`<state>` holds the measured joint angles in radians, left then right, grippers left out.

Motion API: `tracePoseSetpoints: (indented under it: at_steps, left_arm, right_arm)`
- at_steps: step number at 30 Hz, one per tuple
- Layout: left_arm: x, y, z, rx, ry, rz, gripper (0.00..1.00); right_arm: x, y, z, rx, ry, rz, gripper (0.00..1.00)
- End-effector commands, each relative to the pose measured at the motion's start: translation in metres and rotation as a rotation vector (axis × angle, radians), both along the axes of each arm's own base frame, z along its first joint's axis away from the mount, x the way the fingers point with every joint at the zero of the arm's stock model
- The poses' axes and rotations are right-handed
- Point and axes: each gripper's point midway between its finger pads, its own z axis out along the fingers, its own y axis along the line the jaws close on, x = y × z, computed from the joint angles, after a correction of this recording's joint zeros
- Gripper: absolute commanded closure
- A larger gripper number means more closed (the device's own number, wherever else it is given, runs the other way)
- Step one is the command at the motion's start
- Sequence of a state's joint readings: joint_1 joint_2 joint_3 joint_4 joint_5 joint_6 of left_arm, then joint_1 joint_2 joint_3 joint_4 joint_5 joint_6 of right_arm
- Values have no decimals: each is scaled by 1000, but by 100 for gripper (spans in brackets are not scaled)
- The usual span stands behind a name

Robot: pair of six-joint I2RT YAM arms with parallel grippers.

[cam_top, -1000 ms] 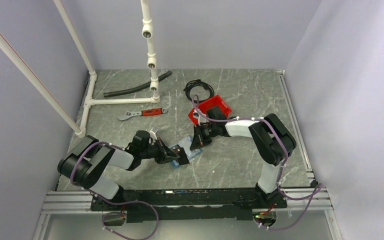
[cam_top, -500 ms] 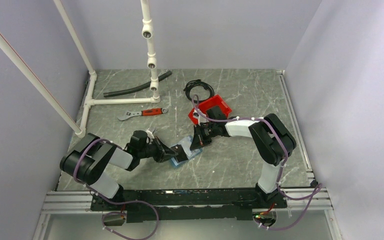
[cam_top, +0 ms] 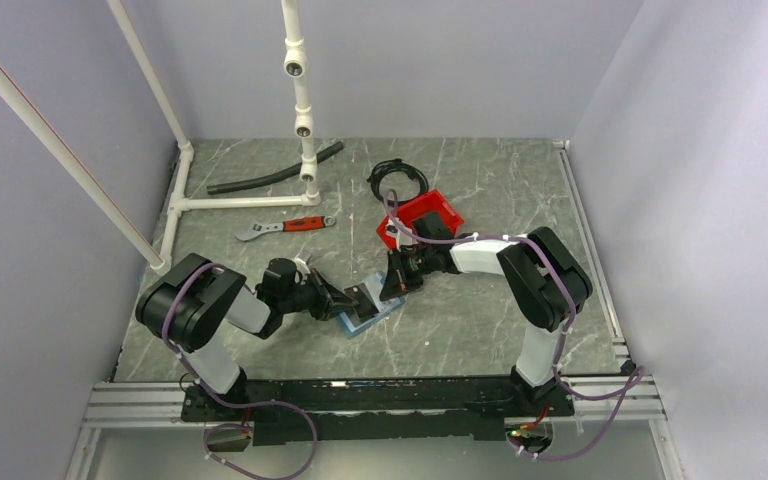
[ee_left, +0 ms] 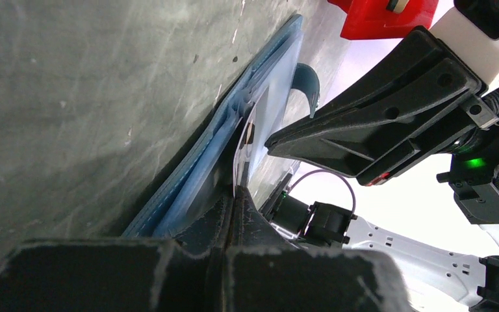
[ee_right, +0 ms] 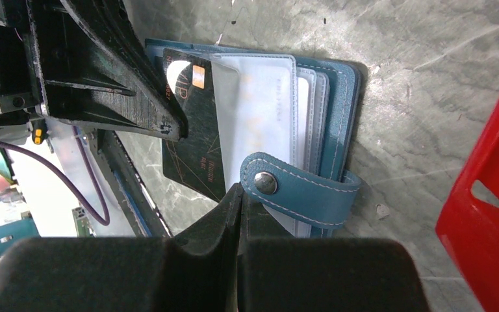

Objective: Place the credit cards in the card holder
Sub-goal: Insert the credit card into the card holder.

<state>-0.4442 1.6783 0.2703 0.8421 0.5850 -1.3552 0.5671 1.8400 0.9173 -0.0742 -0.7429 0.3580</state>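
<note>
The blue card holder [cam_top: 378, 312] lies open on the table between both arms, its clear sleeves fanned out [ee_right: 266, 110] and its snap strap [ee_right: 299, 188] curled at the right end. A dark credit card [ee_right: 191, 143] with a gold chip sits partly under the top clear sleeve. My left gripper [cam_top: 348, 300] is shut on the card's outer edge [ee_left: 242, 153], reaching in from the left. Tips down on the sleeve beside the strap, my right gripper [ee_right: 237, 192] is shut; whether it pinches a sleeve I cannot tell. No other card shows.
A red bin [cam_top: 422, 215] stands just behind the right gripper. Further back lie a coiled black cable [cam_top: 397, 180], a red-handled wrench [cam_top: 285, 227], a black hose [cam_top: 275, 172] and a white pipe frame [cam_top: 240, 201]. Walls close in left, right and behind.
The left arm's elbow has swung up and to the right, and its gripper has shifted slightly up-table with the card, tilting it at the holder. The right arm has not moved.
</note>
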Motion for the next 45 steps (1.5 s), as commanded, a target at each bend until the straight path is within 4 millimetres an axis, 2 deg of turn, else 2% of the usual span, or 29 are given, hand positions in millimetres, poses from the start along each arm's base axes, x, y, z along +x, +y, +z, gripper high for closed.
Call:
tracePoseSetpoints:
  at_steps: [1,7,9,12,14,21,24,26,32,36,39,43,45]
  left_arm:
    - [10,7,-8,36,3,67,100]
    - [11,8,-12,68,5,105,100]
    - [12,7,-13,81,-2,109,100]
    - [11,7,-18,118,0,115,100]
    - [11,5,-20,132,0,111,100]
    - [10,3,-23,139,0,112,100]
    - [10,1,-23,141,-1,108,100]
    - [11,-2,-22,137,-7,105,100]
    - [17,-16,-23,163,-24,90,100]
    - [21,-28,-25,196,-32,80,100]
    - [18,-25,-29,227,-3,82,100]
    - [7,-10,-26,308,16,77,79]
    - [4,-5,-16,328,6,75,66]
  right_arm:
    - [-1,-10,-25,-81,-3,-3,100]
    - [-1,-8,-18,-74,8,-7,100]
    - [1,-10,-8,-92,-1,-14,99]
    - [10,-14,14,-126,-72,-42,80]
    - [19,-19,22,-158,-112,-56,72]
    - [37,-22,10,-210,-141,-65,57]
    - [41,-24,-3,-246,-137,-61,55]
    - [37,-18,-4,-208,-118,-50,59]
    - [20,-4,0,-96,-48,-44,93]
    - [12,1,4,-40,-21,-45,96]
    - [14,-2,2,-59,-34,-51,97]
    - [14,-5,-2,-88,-42,-43,99]
    - [15,-6,-1,-95,-49,-38,100]
